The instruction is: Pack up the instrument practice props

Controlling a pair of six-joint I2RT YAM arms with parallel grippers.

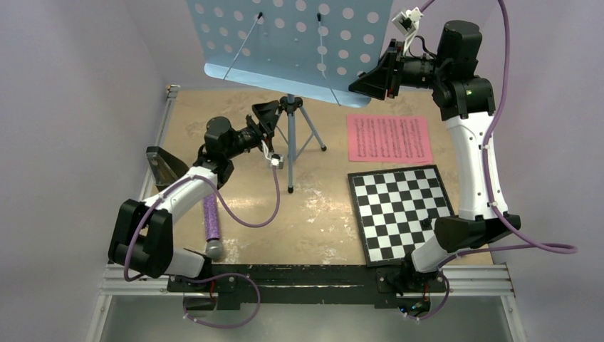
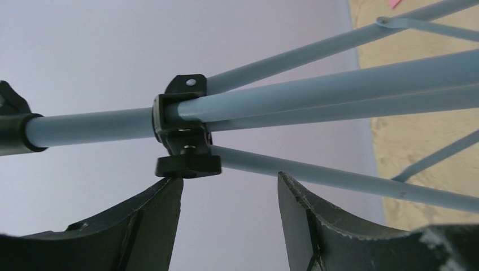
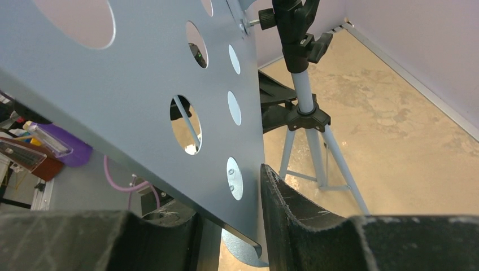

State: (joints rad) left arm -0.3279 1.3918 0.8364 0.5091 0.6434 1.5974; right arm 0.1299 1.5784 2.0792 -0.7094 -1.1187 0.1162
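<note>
We are holding the tall light-blue perforated metal music stand (image 1: 285, 43) with our right gripper only. It is standing upright on its tripod legs at the top centre of the overhead frame. Our right gripper (image 3: 229, 195) is sitting high at the upper right of that frame and appears to be clenching the lower right edge of the stand's holed desk. In the right wrist view the plate is running between the two black fingers (image 3: 294, 214), with its lip caught at the bottom centre. We judge that this grip is there to steady the top-heavy desk, so the stand is not tipping while the other arm is working lower down.

Our left gripper (image 2: 229, 186) is released, with its jaws standing apart. It is pointing at the black plastic collar with its knob (image 2: 183, 132), where the pole meets the legs, left of centre in the left wrist view. The knob is sitting just at the tip of one finger, not between the pair. We are reading this as lining up on the collar, either to loosen it or to take hold there so the legs can fold.

The pink sheet-music page (image 1: 389, 137) is lying flat right of centre in the overhead frame, just above the black-and-white checkered board (image 1: 399, 206), which we are leaving alone. A small black wedge-shaped object (image 1: 162, 167) is standing at the middle left. It may be the metronome, but it is too small for us to tell. Nothing is looking packed yet.
</note>
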